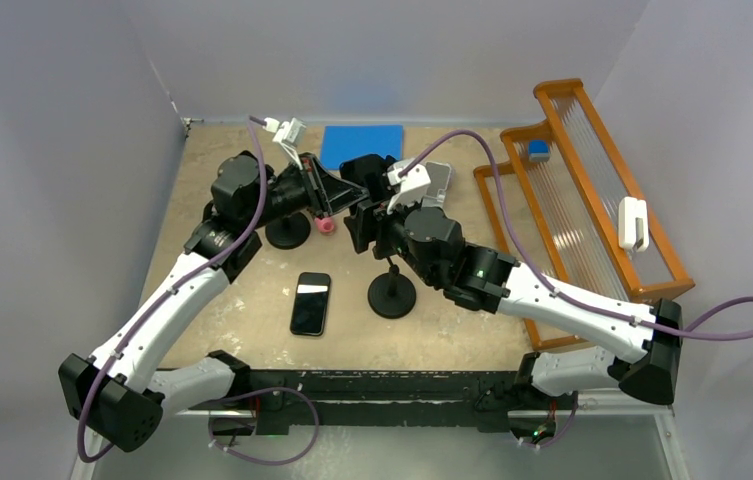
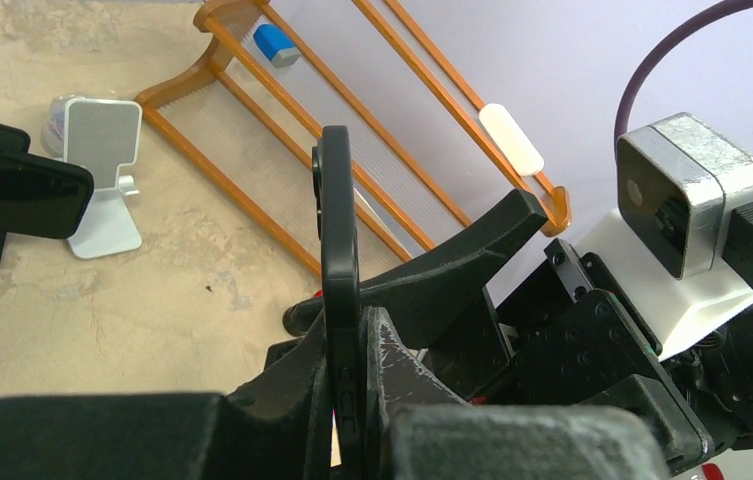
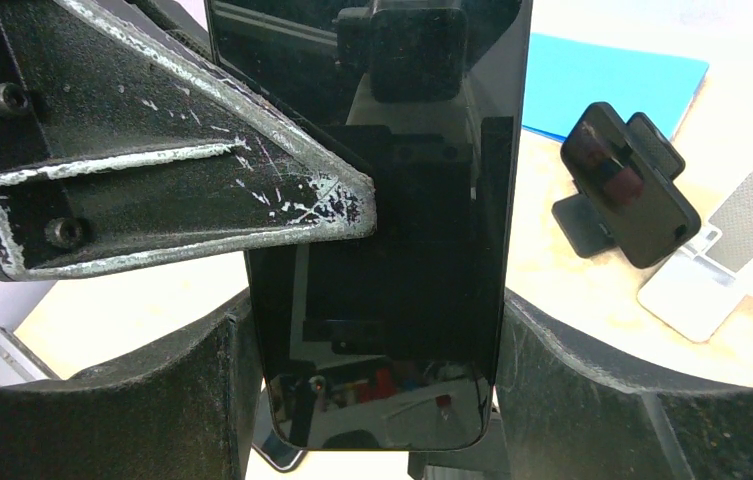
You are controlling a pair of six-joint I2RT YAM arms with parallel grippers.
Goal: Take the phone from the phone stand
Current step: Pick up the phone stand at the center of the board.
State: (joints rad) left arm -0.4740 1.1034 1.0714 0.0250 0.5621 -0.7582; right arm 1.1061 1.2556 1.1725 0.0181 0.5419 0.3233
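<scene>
A black phone point(image 3: 392, 180) stands upright between both grippers in the middle of the table. My right gripper point(image 3: 377, 320) is shut on it across its width, a finger point(image 3: 572, 400) against each long edge. My left gripper point(image 2: 362, 350) is shut on the same phone point(image 2: 337, 220), seen edge-on, pinching its front and back. In the top view the two grippers point(image 1: 330, 195) point(image 1: 364, 215) meet nose to nose. A black phone stand point(image 1: 392, 295) with a round base stands under my right wrist. Whether the phone still sits in a stand is hidden.
A second phone point(image 1: 310, 303) lies flat near the front edge. Another round stand base point(image 1: 288, 232) sits under the left arm. A further phone in a holder point(image 3: 627, 190), a silver stand point(image 2: 102, 180), a blue pad point(image 1: 362, 143) and an orange rack point(image 1: 592, 190) fill the back and right.
</scene>
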